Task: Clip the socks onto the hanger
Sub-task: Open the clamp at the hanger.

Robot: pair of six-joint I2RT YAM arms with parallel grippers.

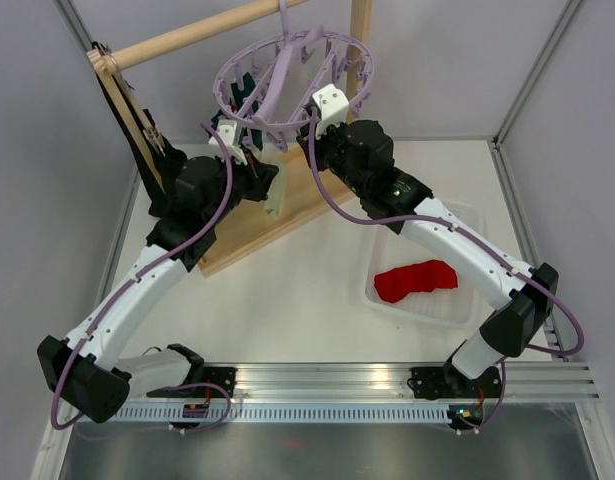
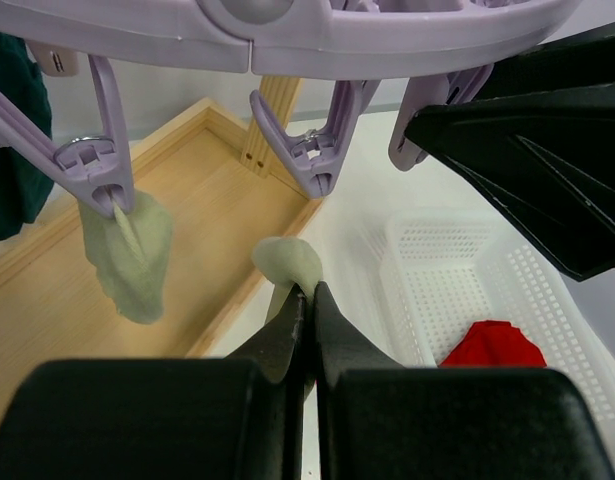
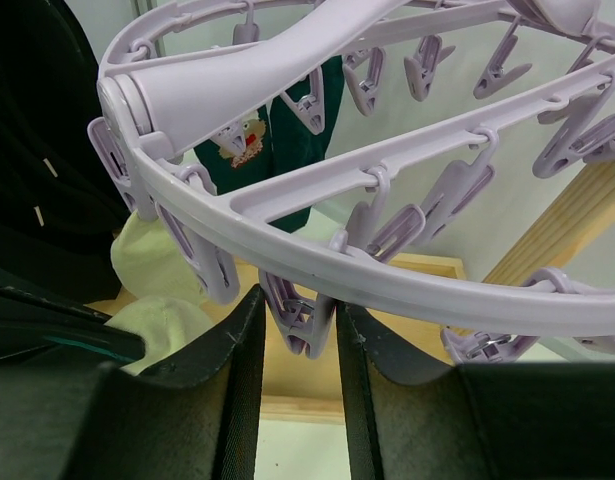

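The lavender hanger (image 1: 287, 75) hangs from the wooden rack, and its ring fills the right wrist view (image 3: 317, 250). My left gripper (image 1: 270, 182) is shut on a cream sock (image 2: 287, 262) and holds it up just below a free clip (image 2: 317, 160). Another cream sock (image 2: 127, 250) hangs from a neighbouring clip. Dark teal socks (image 3: 307, 140) hang on the far side. My right gripper (image 3: 297, 300) is closed on one clip (image 3: 307, 320) under the ring. A red sock (image 1: 417, 278) lies in the basket.
The white basket (image 1: 457, 310) sits at the right of the table. The wooden rack's base (image 1: 277, 230) and rail (image 1: 187, 35) stand behind the arms, with a long black cloth (image 1: 152, 160) hanging at the left. Both grippers are close together under the hanger.
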